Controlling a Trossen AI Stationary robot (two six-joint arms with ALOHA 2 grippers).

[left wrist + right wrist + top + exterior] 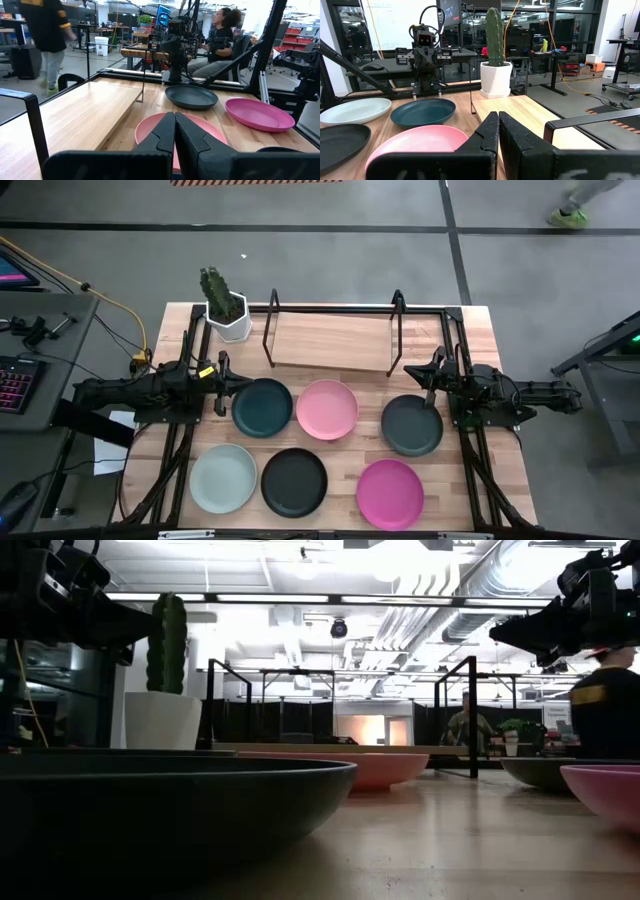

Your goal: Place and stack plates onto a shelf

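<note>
Six round plates lie flat on the tabletop in two rows: dark teal (262, 407), light pink (327, 409), dark grey (412, 425), pale mint-white (223, 478), black (294, 481), magenta (390, 493). The shelf (333, 340), a light-wood board in a black wire frame, stands behind them near the far edge. My left gripper (223, 383) hovers shut just left of the teal plate; its wrist view shows the closed fingers (174, 131). My right gripper (430, 373) hovers shut above the grey plate's far rim; its fingers (498, 129) are closed too.
A cactus in a white pot (226, 308) stands at the far left corner beside the shelf. Black arm-mount rails run along both table sides. A person sits beyond the table (220, 37) and another walks past (47, 35). Bare wood lies between the plate rows.
</note>
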